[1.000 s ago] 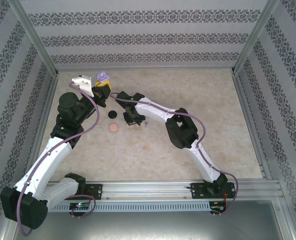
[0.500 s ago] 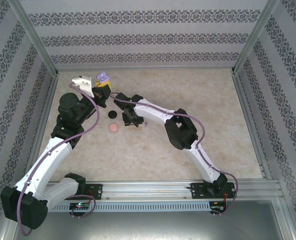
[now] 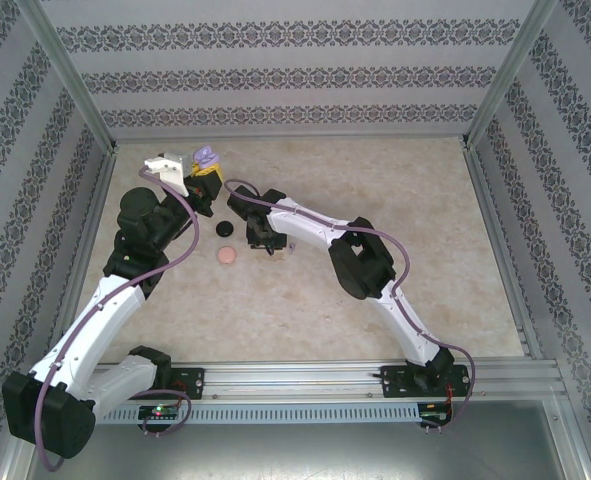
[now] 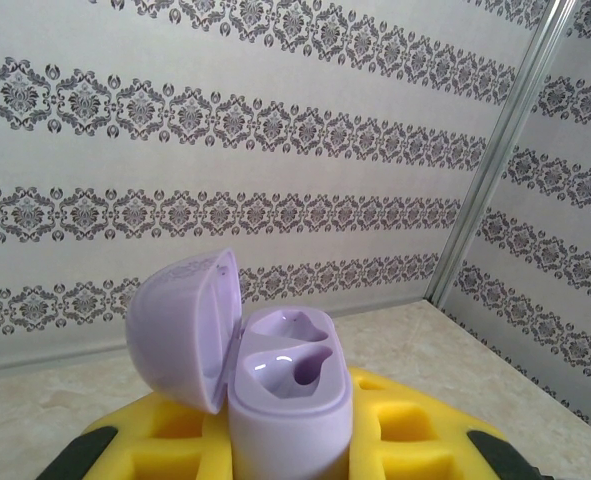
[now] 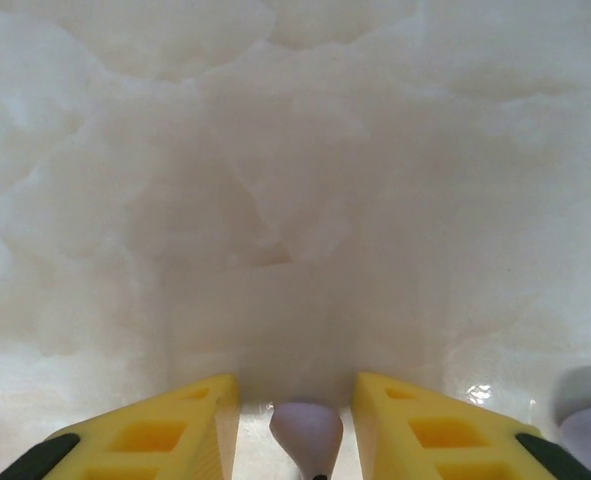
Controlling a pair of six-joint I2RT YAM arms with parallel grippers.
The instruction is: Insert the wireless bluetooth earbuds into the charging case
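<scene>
While clamping open charging case (image 4: 290, 400) in left tool (image 3: 203, 172), straddles purple earbud (image 5: 305, 435) with released right tool (image 5: 295, 392); black disc (image 3: 225, 229), pink disc (image 3: 226, 256) near.

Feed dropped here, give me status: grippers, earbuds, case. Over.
Left gripper shut on open charging case, wells empty. Right gripper open, straddling pale earbud on table. Second earbud close beside.

The overhead camera is looking down on the whole table (image 3: 375, 200). The left wrist camera is facing the back wall (image 4: 275, 150), close behind the charging case (image 4: 280, 395) showing upper left overhead. The right wrist camera is looking down at the table from very near.
</scene>
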